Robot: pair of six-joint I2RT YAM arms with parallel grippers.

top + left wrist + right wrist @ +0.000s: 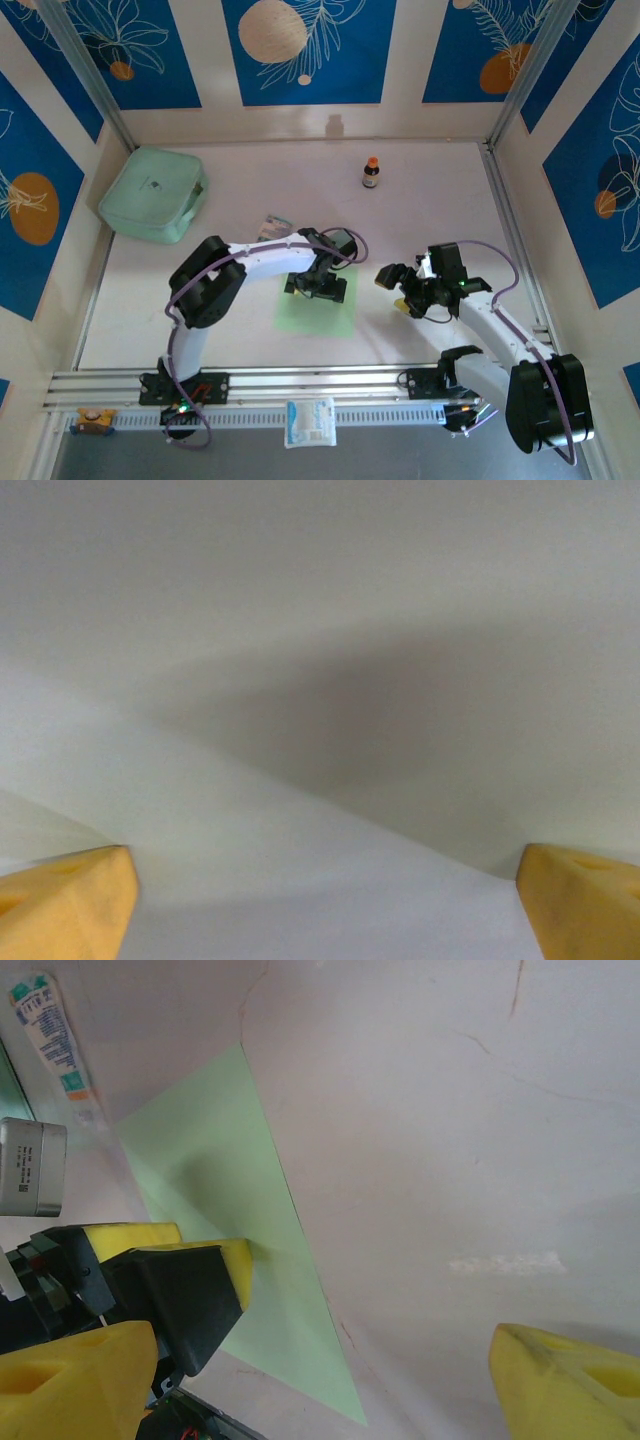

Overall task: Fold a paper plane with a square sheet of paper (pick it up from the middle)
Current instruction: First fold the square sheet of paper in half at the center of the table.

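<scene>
Our left arm (260,262) bends at a raised elbow and reaches rightward, wrist turned down. Its left gripper (322,880) points down with jaws spread wide. Our right arm (500,330) stretches up and to the left. The right gripper (322,1360) also gapes wide and seems tilted toward the other.

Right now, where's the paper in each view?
Top external: the paper lies flat at centre, with the left gripper over its far half.
Left wrist: too close and washed out to tell whether the pale surface is the paper.
Right wrist: a green wedge running from upper left to bottom centre.
Shared landmark: the left gripper, which is also on the paper at the left of the right wrist view.
</scene>
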